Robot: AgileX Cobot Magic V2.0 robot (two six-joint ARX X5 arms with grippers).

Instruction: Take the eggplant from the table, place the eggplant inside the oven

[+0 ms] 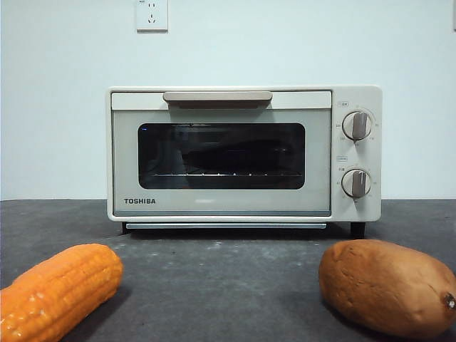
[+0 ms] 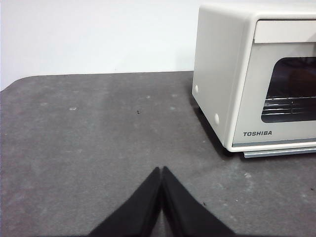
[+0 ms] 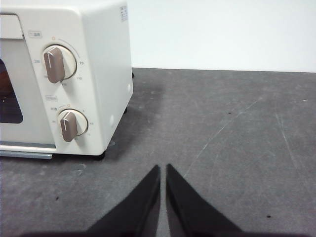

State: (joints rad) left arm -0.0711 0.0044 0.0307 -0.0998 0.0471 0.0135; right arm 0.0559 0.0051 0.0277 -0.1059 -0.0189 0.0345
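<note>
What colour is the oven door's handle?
Beige-tan, a flat bar handle across the top of the cream oven door; the front view shows it best.

Left gripper (image 2: 162,170) hovering low over bare dark grey table (image 2: 98,133), black jaws pressed together at the tips. Cream Toshiba oven (image 2: 237,84) standing farther off to the right, door closed, wire rack (image 2: 289,108) behind the glass.

Corn (image 1: 57,291), sweet potato (image 1: 388,286): edge-cropped.
</note>
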